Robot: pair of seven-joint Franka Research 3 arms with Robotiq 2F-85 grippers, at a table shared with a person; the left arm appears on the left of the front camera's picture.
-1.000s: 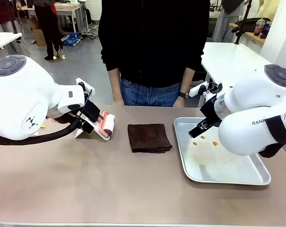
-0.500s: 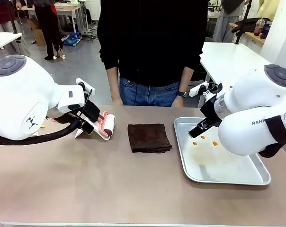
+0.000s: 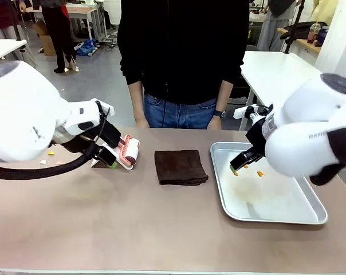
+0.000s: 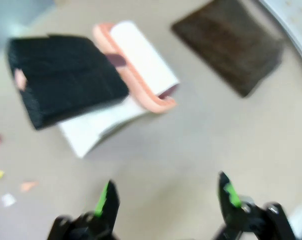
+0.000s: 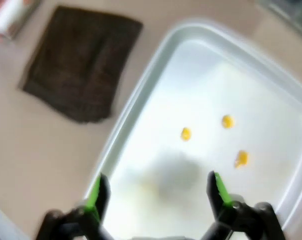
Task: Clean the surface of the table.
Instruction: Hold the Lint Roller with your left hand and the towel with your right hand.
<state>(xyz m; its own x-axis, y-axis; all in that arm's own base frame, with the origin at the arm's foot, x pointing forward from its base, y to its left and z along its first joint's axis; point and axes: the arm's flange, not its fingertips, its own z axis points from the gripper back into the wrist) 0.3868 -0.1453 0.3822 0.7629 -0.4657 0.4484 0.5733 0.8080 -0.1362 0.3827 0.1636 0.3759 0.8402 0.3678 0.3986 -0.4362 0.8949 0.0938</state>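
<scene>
Fingers [image 4: 107,200] of our left gripper [image 4: 167,192] stand as wide apart as they go, and they hold nothing. Our right gripper [image 5: 157,187] is wide open too, with nothing between its green pads.

We think the cleaning has not really begun, because no tool is in either gripper. Our left gripper hangs over the table [image 3: 133,223], the big brown one that reaches across in front of us to the person [image 3: 184,57] on the far side. Our right gripper hangs over the left side of the silver tray [image 3: 276,200], which sits on the table's right part.

Next, we think one gripper must pick a tool. The pink and white lint roller [image 4: 141,65] lies just ahead of the left gripper, so that looks like the easy choice. To take it, the gripper would have to come down with one finger on each side of the roller and then squeeze. The small scraps [image 4: 7,200] lie on the table near the left gripper, so they could be cleaned first.

Now we count:
- one table
- one tray
- one folded brown cloth [image 3: 180,167], in the middle of the table
- one lint roller
- one black block [image 4: 66,95] on a white base, touching the roller; we cannot tell what it is
- three orange bits [image 5: 186,133] in the tray
- four small scraps, as far as the blur lets us count
</scene>
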